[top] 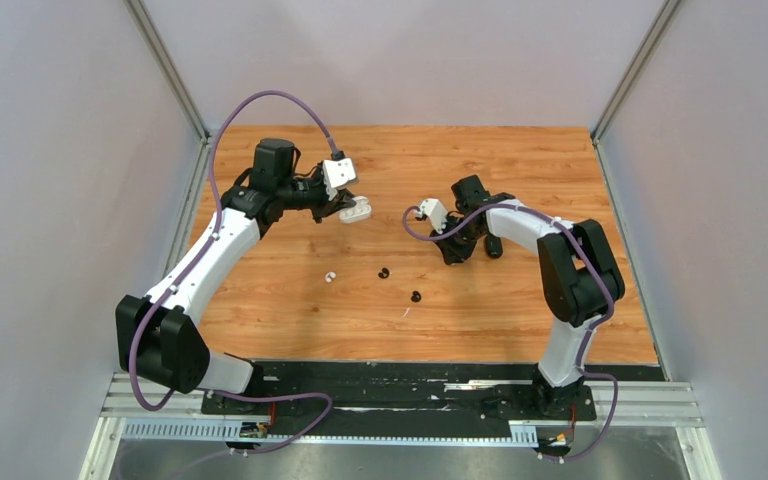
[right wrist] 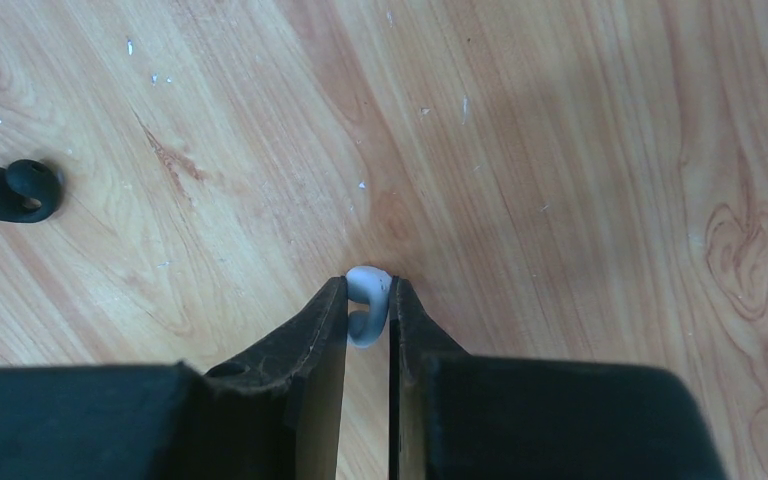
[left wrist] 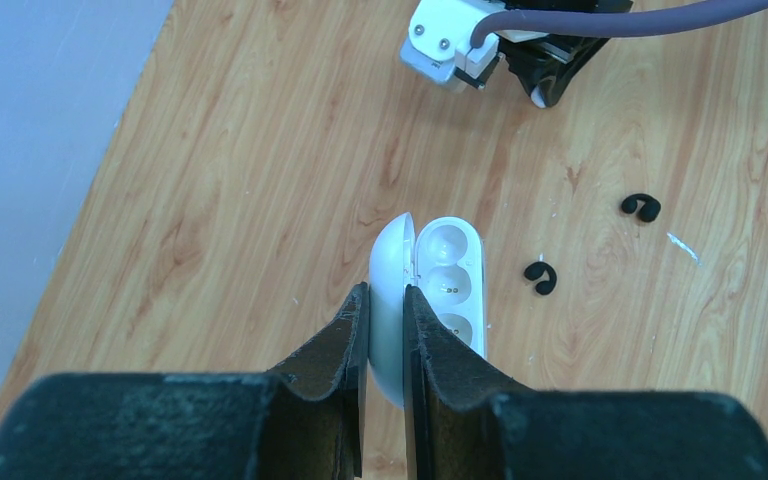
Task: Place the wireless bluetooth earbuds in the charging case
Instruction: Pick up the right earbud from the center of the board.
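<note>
**Left pincer.** The left pincer (left wrist: 386, 291) is closed on the lid (left wrist: 390, 250) of the white charging case (left wrist: 450, 280). One finger presses each face of the lid. The case is open. Its base sits just beside the lid on the hinge, with the moulded recesses facing the wrist camera. In the overhead view the case (top: 357, 210) is left of the centre of the tabletop (top: 560, 160). It is held clear of the wood.

**Right pincer.** The right pincer (right wrist: 367, 285) is closed on a white earbud (right wrist: 367, 305), which is clamped between the two fingertips with its rounded end protruding past them. The pincer is low over the tabletop, right of centre, and well apart from the case. Contact between this earbud and the wood cannot be confirmed.

**Loose items.**
- A second white earbud (top: 331, 277) lies on the tabletop, nearer the arm bases than the case.
- Two black earbuds lie on the tabletop between the two pincers, near each other but not touching. One black earbud (top: 383, 272) is just right of the second white earbud. The other black earbud (top: 416, 296) is closer to the near edge.
</note>
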Available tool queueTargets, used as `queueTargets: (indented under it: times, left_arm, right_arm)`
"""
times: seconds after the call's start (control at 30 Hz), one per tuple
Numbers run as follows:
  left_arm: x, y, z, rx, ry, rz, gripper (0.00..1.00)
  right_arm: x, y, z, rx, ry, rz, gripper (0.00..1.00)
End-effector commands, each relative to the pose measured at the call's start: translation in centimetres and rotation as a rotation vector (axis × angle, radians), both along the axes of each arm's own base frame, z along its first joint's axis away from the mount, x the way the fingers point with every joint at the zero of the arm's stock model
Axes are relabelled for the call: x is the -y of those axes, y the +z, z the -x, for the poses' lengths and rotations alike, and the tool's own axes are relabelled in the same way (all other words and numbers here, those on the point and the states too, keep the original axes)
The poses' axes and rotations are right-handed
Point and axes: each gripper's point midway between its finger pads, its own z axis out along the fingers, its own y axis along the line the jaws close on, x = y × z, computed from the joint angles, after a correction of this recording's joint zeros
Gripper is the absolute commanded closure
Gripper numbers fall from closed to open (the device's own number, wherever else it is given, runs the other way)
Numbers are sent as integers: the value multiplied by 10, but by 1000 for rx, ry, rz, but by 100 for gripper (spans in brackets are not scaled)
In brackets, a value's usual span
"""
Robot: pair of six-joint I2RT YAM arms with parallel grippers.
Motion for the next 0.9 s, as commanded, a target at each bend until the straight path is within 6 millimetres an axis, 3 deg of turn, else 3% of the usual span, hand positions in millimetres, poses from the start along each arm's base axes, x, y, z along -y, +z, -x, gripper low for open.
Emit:
queueTargets:
  times: [0.0,0.27,0.87]
  left_arm:
    - [5,15,5,35,-20,37,100]
    - [5,14,5,35,-25,35,100]
    - [5,12,6,24,-22,37,100]
  right_arm:
    - [7,0,8,-24,-30,38,90]
    - [8,1,11,-40,-40,35,73]
    - [4,14,6,-37,-70,3,73]
